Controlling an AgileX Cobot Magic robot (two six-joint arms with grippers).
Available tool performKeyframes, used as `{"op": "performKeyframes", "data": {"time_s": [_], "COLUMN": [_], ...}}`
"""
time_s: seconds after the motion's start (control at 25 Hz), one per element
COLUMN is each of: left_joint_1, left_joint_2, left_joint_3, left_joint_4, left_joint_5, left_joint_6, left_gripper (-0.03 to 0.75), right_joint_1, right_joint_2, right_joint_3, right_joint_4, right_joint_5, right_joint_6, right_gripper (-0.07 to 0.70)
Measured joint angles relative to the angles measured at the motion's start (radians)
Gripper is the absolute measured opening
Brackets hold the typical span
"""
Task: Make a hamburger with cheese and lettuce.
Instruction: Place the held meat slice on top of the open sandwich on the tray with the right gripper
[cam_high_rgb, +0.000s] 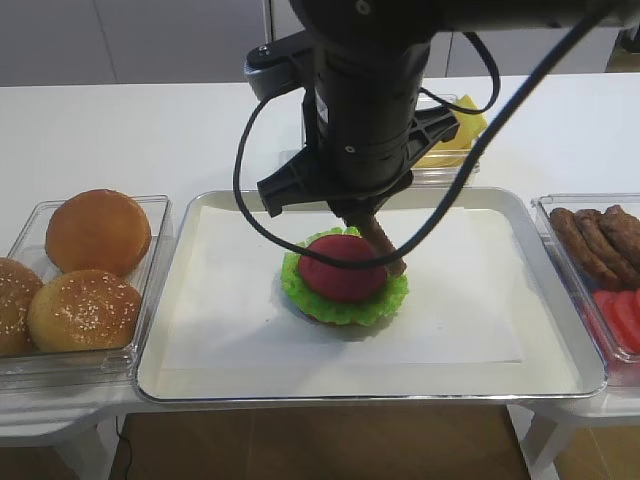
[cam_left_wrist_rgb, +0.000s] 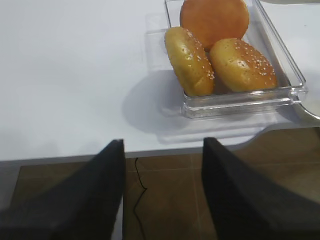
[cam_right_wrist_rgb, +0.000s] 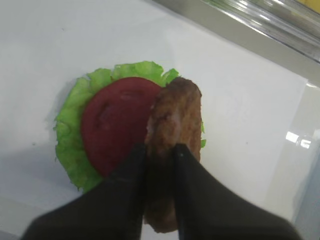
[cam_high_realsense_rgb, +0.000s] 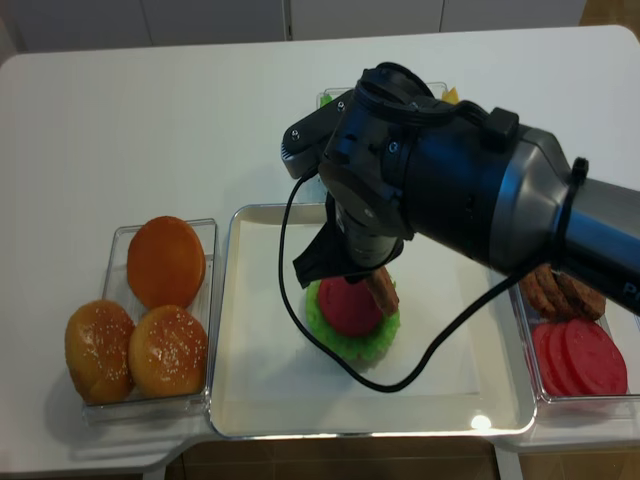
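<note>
Buns (cam_high_rgb: 85, 270) sit in clear box at far left, well apart from any jaws. Left gripper (cam_left_wrist_rgb: 162, 192) hangs open, empty, off table edge. Hamburger (cam_high_rgb: 343, 277) mid-tray (cam_high_rgb: 200, 370): lettuce (cam_right_wrist_rgb: 70, 125) frill under tomato slice (cam_right_wrist_rgb: 117, 122), directly beneath right gripper (cam_right_wrist_rgb: 160, 155). Its jaws pinch patty (cam_right_wrist_rgb: 175, 120) by near end, far end slanting over tomato's right edge. Patty looks stiff; middle hold would likely steady it. Cheese (cam_high_rgb: 455, 135) lies behind arm, mostly hidden.
</note>
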Motion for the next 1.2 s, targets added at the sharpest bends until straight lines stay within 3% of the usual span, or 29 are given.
{"op": "performKeyframes", "data": {"time_s": [0.56,0.84,1.2], "left_joint_1": [0.000,0.000,0.000], "left_joint_2": [0.000,0.000,0.000], "left_joint_3": [0.000,0.000,0.000], "left_joint_4": [0.000,0.000,0.000], "left_joint_5": [0.000,0.000,0.000], "left_joint_6": [0.000,0.000,0.000], "left_gripper": [0.370,0.370,0.370], "right_joint_1": [0.000,0.000,-0.019], "right_joint_2": [0.000,0.000,0.000], "right_joint_3": [0.000,0.000,0.000], "right_joint_4": [0.033,0.041,-0.031], "right_joint_5": [-0.020,-0.024,0.043], "right_joint_6": [0.000,0.000,0.000], "right_gripper": [0.258,0.269,0.269]}}
